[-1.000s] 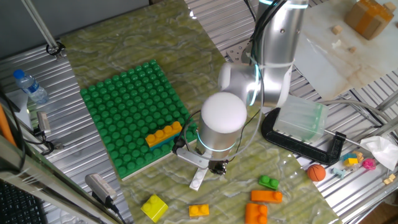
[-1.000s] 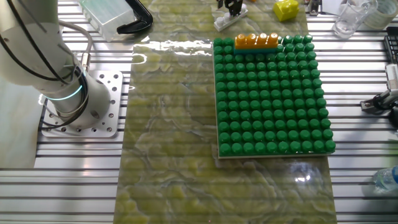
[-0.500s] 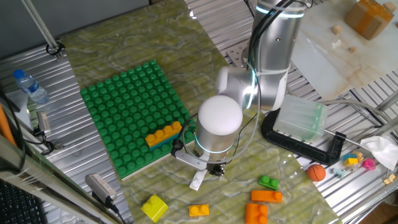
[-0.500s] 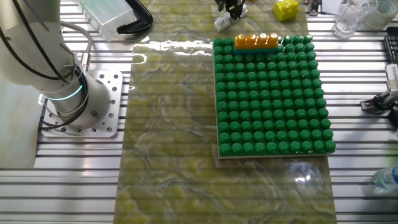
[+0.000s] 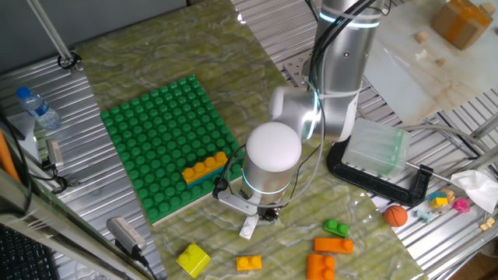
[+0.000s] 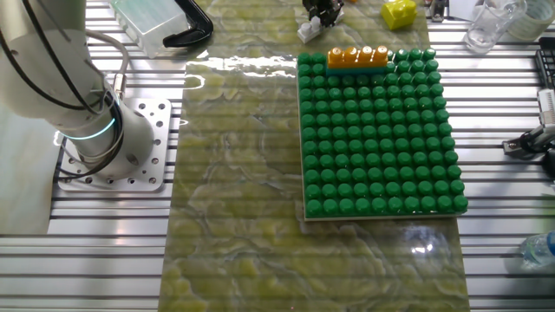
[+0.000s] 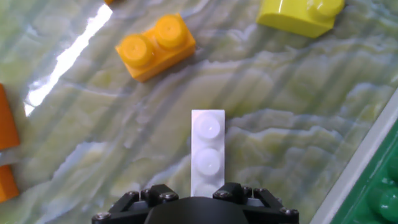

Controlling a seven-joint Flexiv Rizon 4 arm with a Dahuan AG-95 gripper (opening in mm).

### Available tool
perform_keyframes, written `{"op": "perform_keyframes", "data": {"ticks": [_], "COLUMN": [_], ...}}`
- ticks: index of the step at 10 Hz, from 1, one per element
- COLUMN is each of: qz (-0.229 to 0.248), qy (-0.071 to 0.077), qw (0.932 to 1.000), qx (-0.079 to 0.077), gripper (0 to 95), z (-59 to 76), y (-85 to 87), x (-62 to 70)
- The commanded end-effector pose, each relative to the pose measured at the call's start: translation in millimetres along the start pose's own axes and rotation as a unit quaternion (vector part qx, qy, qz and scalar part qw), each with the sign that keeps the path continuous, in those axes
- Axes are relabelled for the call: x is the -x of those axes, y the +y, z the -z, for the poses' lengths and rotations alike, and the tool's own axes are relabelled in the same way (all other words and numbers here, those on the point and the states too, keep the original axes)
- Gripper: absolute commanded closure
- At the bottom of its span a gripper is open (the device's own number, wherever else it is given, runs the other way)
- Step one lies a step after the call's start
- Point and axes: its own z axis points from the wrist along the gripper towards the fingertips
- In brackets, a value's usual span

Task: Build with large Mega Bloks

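Observation:
A white four-stud Mega Blok (image 5: 249,227) (image 6: 306,32) (image 7: 207,152) lies on the marbled mat beside the green baseplate (image 5: 156,140) (image 6: 381,139). My gripper (image 5: 267,213) (image 6: 323,10) hangs right over its near end. In the hand view that end runs under the hand, and the black fingertips show at the bottom. An orange four-stud brick (image 5: 205,166) (image 6: 357,56) sits on a teal one at the baseplate's edge. Loose on the mat are a yellow brick (image 5: 193,259) (image 7: 298,14), a yellow-orange two-stud brick (image 5: 249,264) (image 7: 155,46), orange bricks (image 5: 333,246) and a small green one (image 5: 337,229).
A clear plastic box (image 5: 375,149) sits in a black clamp (image 5: 385,185) to the right of the arm. A small orange ball (image 5: 396,215) lies by the mat's corner. A water bottle (image 5: 37,109) and a cylindrical tool (image 5: 124,233) lie left of the baseplate.
The arm has shifted a little left and lower, so the hand covers more of the white brick. The brick has stayed almost where it was.

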Motion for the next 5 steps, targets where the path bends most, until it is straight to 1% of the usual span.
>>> {"op": "perform_keyframes", "data": {"ticks": [1, 3, 4, 5], "qz": [0.0, -0.007, -0.011, -0.012], "qy": [0.0, 0.001, 0.002, 0.004], "qw": [1.0, 1.0, 0.9999, 0.9999], "qx": [-0.001, -0.003, -0.004, -0.006], "gripper": [57.0, 57.0, 95.0, 95.0], "z": [-1.5, 1.0, 4.3, 13.1], "y": [-0.6, -0.3, 0.2, 1.4], "x": [-0.1, 0.1, 0.1, -0.2]}}
